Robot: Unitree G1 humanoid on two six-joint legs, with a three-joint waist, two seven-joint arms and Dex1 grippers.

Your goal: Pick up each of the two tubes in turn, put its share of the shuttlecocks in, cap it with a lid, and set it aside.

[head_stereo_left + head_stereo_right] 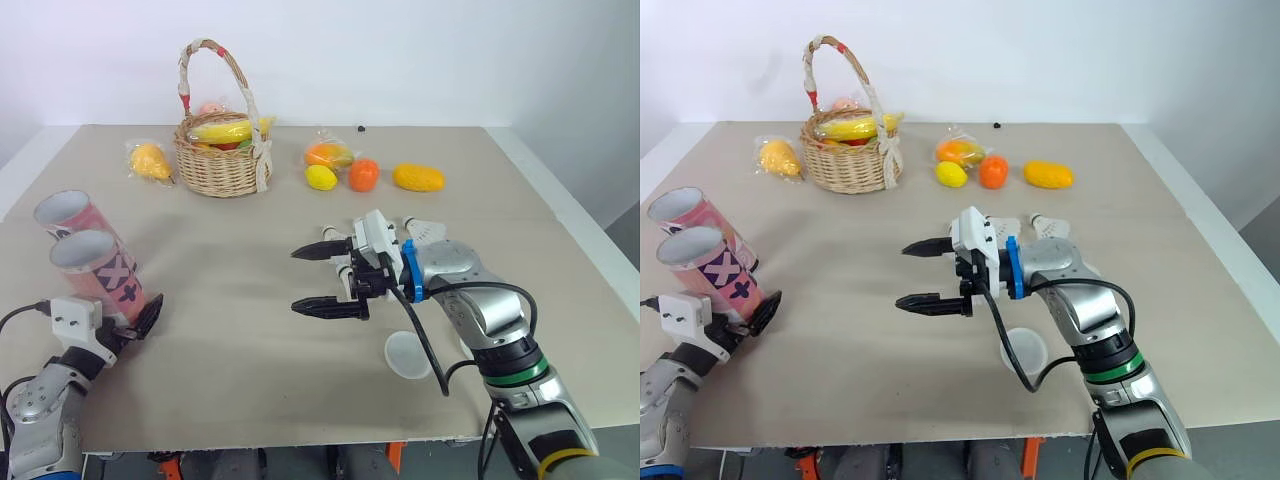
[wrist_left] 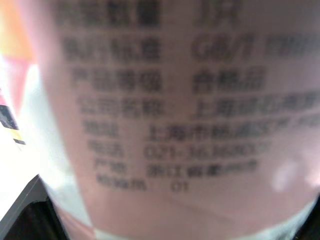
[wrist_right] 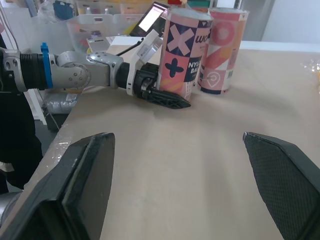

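Observation:
Two pink patterned tubes stand upright and uncapped at the table's left, the near tube [image 1: 98, 272] in front of the far tube [image 1: 68, 215]. My left gripper [image 1: 125, 305] is open around the near tube's base, one black finger [image 3: 167, 98] lying against its side. The tube's printed label [image 2: 170, 115] sits right in front of the left wrist camera. My right gripper [image 1: 300, 280] hovers wide open over the table's middle, holding nothing. White shuttlecocks [image 1: 425, 228] lie just behind its wrist. A translucent lid [image 1: 408, 355] rests on the table beneath the right forearm.
A wicker basket [image 1: 222, 165] of fruit stands at the back. A bagged yellow fruit [image 1: 150, 160] lies to its left. A bagged fruit [image 1: 328, 153], lemon [image 1: 321, 177], orange [image 1: 363, 175] and mango [image 1: 418, 177] lie to its right. The table's front edge [image 1: 300, 440] is close.

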